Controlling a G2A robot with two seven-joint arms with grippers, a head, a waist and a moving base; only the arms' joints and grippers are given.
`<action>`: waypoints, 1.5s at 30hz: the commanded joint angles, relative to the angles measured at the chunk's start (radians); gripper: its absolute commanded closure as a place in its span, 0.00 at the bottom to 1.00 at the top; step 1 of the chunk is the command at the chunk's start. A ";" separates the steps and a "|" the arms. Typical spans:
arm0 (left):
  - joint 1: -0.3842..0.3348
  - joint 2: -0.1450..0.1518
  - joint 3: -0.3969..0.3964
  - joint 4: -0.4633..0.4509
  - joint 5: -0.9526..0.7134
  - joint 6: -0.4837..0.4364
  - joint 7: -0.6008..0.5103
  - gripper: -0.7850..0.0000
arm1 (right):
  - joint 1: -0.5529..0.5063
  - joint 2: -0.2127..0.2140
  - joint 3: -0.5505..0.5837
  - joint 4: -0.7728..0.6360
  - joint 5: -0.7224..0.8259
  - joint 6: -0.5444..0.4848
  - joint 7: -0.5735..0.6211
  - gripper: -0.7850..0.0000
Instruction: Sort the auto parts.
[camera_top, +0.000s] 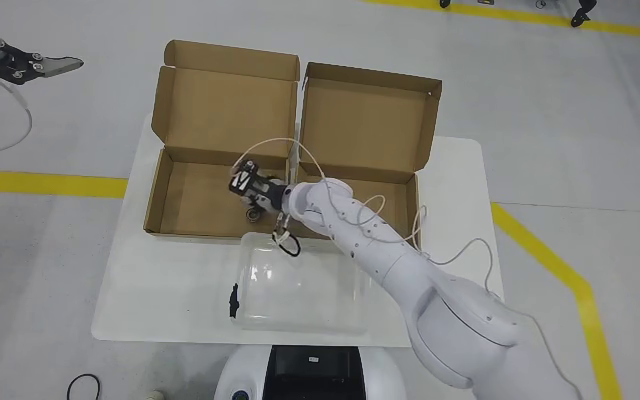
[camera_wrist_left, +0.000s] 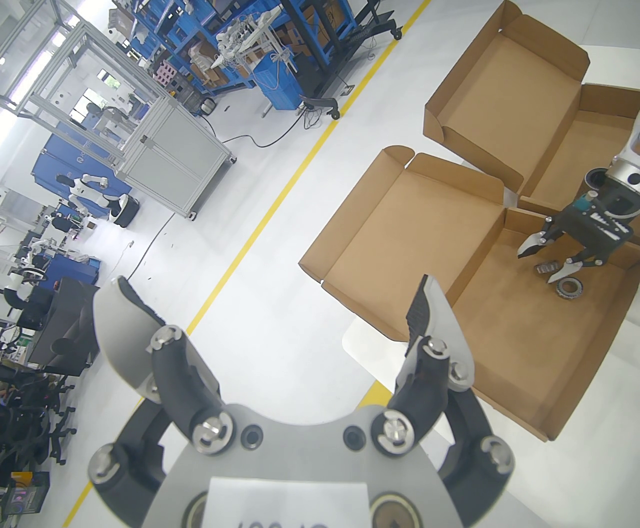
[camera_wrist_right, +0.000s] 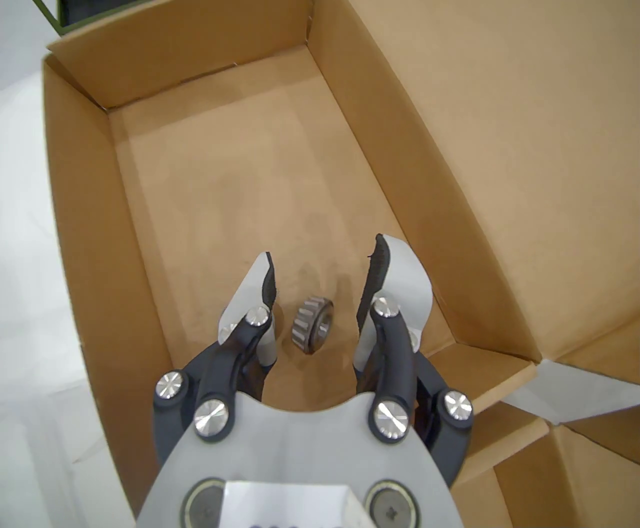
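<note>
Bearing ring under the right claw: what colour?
Silver-grey metal ribbed bearing ring; clearest in right wrist view.

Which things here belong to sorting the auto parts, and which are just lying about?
Belong to the job: bearing, smaller metal part beside it, the box holding them, second box, clear tray, open right hand.
Just lying about: yellow floor tape, blue racks.
</note>
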 joint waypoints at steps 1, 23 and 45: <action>0.000 0.000 0.000 0.000 0.000 0.000 0.000 0.00 | -0.001 0.002 0.004 -0.002 -0.008 -0.020 -0.035 0.50; 0.000 0.000 0.000 0.000 0.000 0.000 0.000 0.00 | -0.236 0.213 0.197 -0.488 -0.259 -0.114 -0.243 0.00; 0.000 0.000 0.000 0.000 0.000 0.000 0.000 0.00 | -0.679 0.396 0.565 -1.015 -0.365 -0.174 -0.103 0.00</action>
